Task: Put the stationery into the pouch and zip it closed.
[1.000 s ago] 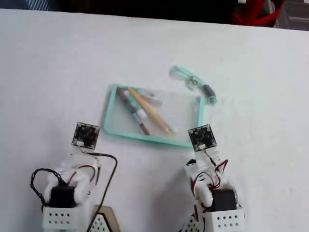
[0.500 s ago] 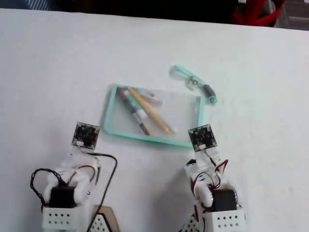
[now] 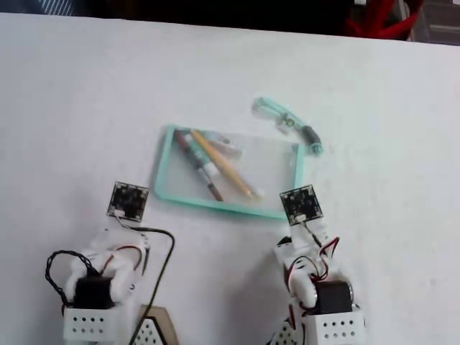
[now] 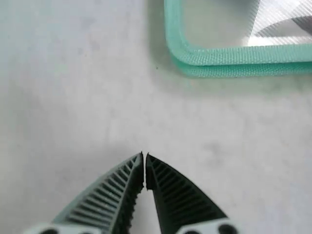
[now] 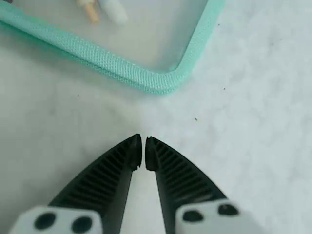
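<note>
Hovering over the white table (image 3: 86, 93), both arms sit at the near side of the pouch (image 3: 272, 176). The left gripper (image 4: 145, 157) has its tips pressed together on nothing, and the right gripper (image 5: 144, 139) is pinched closed and empty too. The pouch lies flat mid-table, apart from both, with one near corner just ahead of each gripper.

The stationery looks to be inside the pouch's outline, so I judge the zip is the job now, though I cannot tell if it is open. To do it well, both grippers need to open first. One should pin a corner of the pouch flat, and the other should take the pull and draw it straight along the edge so the pouch doesn't skid.

Counting up: one pouch. Inside it are four pieces as far as I can tell: a yellow pencil (image 3: 223, 164), a dark pen (image 3: 195, 164), a white and green pen and a short white piece (image 3: 228, 149). One teal strip with a dark end (image 3: 287, 123) lies just beyond the far right corner. Whether it is loose stationery or the pouch's own strap, I cannot tell. Two arms, two grippers.
</note>
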